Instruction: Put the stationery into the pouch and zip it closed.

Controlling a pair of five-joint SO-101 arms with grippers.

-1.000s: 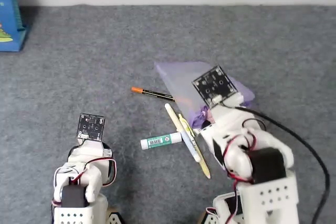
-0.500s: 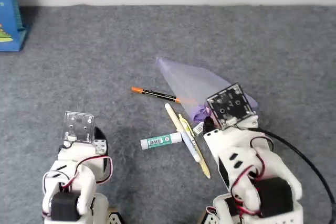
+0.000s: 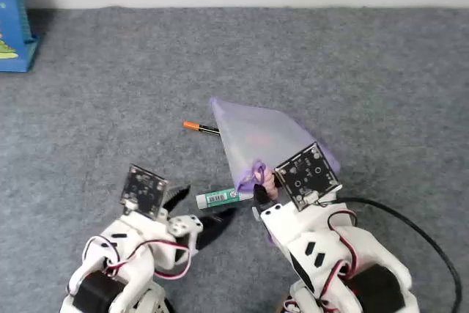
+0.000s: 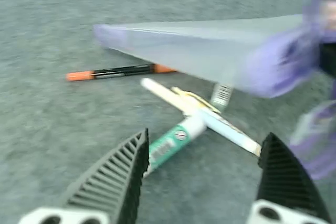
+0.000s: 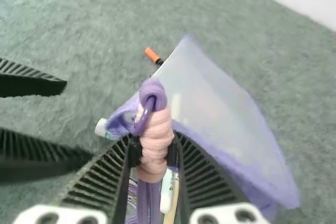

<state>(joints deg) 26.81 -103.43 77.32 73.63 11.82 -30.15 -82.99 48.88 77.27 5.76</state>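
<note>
a: risk? the right gripper (image 5: 154,141) is clamped on the pink cord loop (image 5: 156,129) of the translucent purple pouch (image 3: 256,141), tilted over the yellow and white pens (image 4: 194,106).
b: the cord may slip, or the pouch bump the wide-open left gripper (image 4: 207,136) by the green-and-white tube (image 4: 170,145).
a: hidden?
b: pouch opening unclear; the orange-capped black pen (image 4: 113,71) lies partly under it.

Nothing legible, honestly: the white tube with the green label (image 4: 169,149) is only showing blurry, unreadable print.
</note>
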